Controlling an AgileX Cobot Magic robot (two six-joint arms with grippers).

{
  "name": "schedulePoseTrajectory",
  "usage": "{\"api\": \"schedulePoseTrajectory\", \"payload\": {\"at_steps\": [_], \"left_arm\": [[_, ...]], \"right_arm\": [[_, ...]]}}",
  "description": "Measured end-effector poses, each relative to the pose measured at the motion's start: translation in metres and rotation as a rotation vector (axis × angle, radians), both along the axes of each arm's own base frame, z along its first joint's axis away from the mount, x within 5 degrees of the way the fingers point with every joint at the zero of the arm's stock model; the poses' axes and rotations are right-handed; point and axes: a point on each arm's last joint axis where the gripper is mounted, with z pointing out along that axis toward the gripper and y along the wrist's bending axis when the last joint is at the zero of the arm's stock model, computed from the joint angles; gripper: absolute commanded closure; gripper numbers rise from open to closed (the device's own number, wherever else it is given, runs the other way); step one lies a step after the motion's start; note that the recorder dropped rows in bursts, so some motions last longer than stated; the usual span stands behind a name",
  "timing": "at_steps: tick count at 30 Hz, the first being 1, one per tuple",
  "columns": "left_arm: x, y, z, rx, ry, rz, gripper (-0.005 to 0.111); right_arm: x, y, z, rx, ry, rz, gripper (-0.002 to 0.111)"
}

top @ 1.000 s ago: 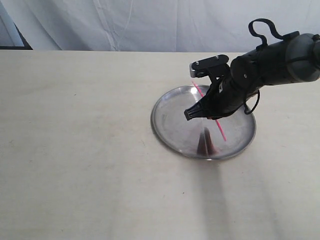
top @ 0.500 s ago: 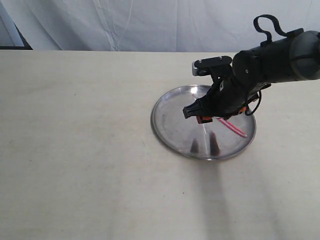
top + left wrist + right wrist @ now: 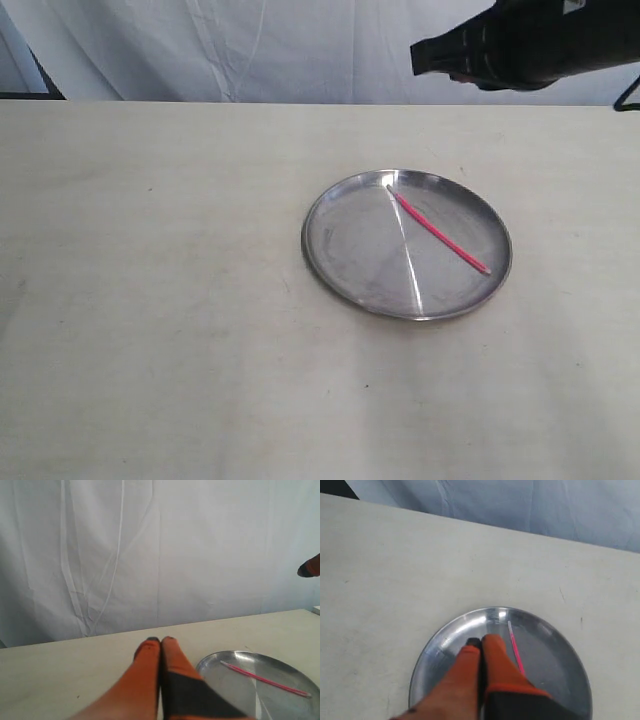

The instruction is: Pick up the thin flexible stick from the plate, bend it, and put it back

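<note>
Exterior view: the stick [image 3: 438, 229] lay straight and free on the plate [image 3: 345, 250], right of the worktop's [image 3: 150, 300] middle, with the right arm [image 3: 530, 40] high above. Left wrist view: the left fingers [image 3: 172, 657] were pressed together, empty, short of the plate. Right wrist view: the right fingers [image 3: 492, 655], also closed on nothing, hung over the plate; the put-back looked done, and if it was not, a pickup would need them opened astride the stick.

A glossy, mirror-like metal finish is shown by the plate [image 3: 340, 262]; the thin stick [image 3: 437, 230] looks smooth plastic, the surface [image 3: 150, 300] matt, the backdrop [image 3: 250, 50] cloth
</note>
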Motion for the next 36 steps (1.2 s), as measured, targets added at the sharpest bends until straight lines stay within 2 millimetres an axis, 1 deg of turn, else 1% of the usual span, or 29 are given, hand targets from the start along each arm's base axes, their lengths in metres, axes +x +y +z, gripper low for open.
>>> {"api": "schedulePoseTrajectory", "payload": {"at_steps": [1, 3, 8, 10, 11, 12, 13, 14, 15, 16, 17, 18, 19, 23, 29, 31, 36], "left_arm": [[0.000, 0.000, 0.000, 0.000, 0.000, -0.002, 0.107], [0.000, 0.000, 0.000, 0.000, 0.000, -0.002, 0.107], [0.000, 0.000, 0.000, 0.000, 0.000, -0.002, 0.107], [0.000, 0.000, 0.000, 0.000, 0.000, -0.002, 0.107], [0.000, 0.000, -0.001, 0.000, 0.002, -0.002, 0.107], [0.000, 0.000, -0.003, 0.001, 0.007, -0.002, 0.107], [0.000, 0.000, -0.006, 0.001, 0.015, -0.002, 0.107], [0.000, 0.000, -0.016, 0.002, 0.032, -0.002, 0.107], [-0.001, 0.000, -0.022, 0.000, 0.042, -0.002, 0.107], [-0.002, 0.000, -0.037, 0.001, 0.063, -0.002, 0.107], [-0.003, 0.000, -0.045, 0.001, 0.075, -0.002, 0.107], [-0.005, 0.000, -0.058, 0.004, 0.090, -0.002, 0.107], [-0.005, 0.000, -0.063, 0.005, 0.098, -0.002, 0.107], [-0.006, 0.000, -0.065, 0.005, 0.094, -0.002, 0.107], [-0.006, 0.000, -0.065, 0.005, 0.094, -0.002, 0.107], [-0.006, 0.000, -0.065, 0.005, 0.094, -0.002, 0.107], [-0.006, 0.000, -0.065, 0.005, 0.094, -0.002, 0.107]], "right_arm": [[-0.004, -0.001, 0.007, 0.007, -0.021, 0.000, 0.108], [-0.010, -0.003, 0.014, 0.010, -0.046, 0.001, 0.108], [-0.019, -0.006, 0.027, 0.024, -0.089, 0.001, 0.108], [-0.030, -0.009, 0.040, 0.041, -0.134, 0.000, 0.108], [-0.034, -0.011, 0.044, 0.044, -0.145, 0.000, 0.108], [-0.044, -0.014, 0.052, 0.050, -0.162, 0.000, 0.108], [-0.049, -0.016, 0.057, 0.052, -0.171, -0.001, 0.108], [-0.061, -0.019, 0.065, 0.055, -0.188, 0.000, 0.108], [-0.066, -0.021, 0.068, 0.055, -0.194, 0.001, 0.108], [-0.078, -0.025, 0.076, 0.055, -0.209, 0.001, 0.108], [-0.083, -0.026, 0.079, 0.056, -0.217, 0.001, 0.108], [-0.095, -0.030, 0.084, 0.064, -0.251, 0.002, 0.108], [-0.102, -0.033, 0.086, 0.071, -0.273, 0.002, 0.108], [-0.128, -0.041, 0.080, 0.093, -0.344, 0.004, 0.108], [-0.166, -0.050, 0.056, 0.152, -0.386, 0.006, 0.108], [-0.173, -0.051, 0.048, 0.191, -0.363, 0.006, 0.108], [-0.181, -0.045, 0.028, 0.283, -0.183, 0.018, 0.108]]}}
